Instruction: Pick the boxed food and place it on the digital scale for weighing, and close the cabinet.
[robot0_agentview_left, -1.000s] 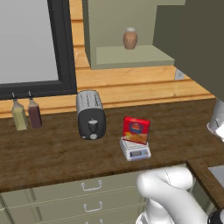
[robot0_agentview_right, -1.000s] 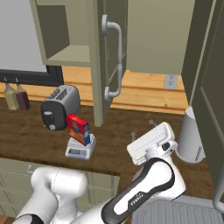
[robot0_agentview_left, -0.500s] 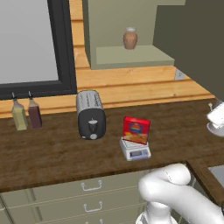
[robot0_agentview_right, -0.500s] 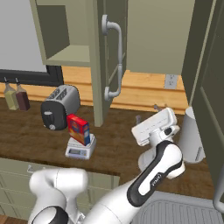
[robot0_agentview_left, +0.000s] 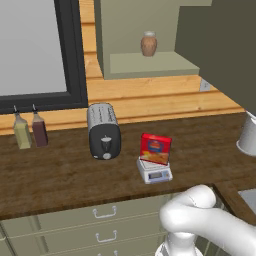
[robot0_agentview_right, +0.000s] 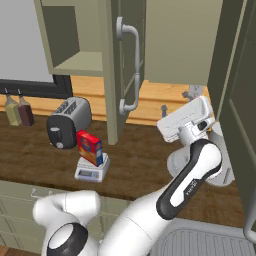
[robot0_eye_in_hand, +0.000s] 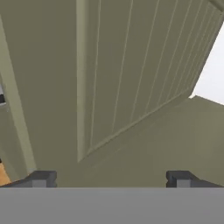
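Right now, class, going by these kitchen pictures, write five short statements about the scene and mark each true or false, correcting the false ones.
1. The boxed food stands on the digital scale. True.
2. The cabinet door is shut. False: it stands open.
3. The toaster lies on its side. False: it stands upright.
4. A brown jar sits on the cabinet shelf. True.
5. The gripper holds the carton. False: its fingers are spread, nothing between them.

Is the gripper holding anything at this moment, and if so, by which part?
Nothing is held. The gripper is open, facing the cabinet door panel; the boxed food stands on the scale.
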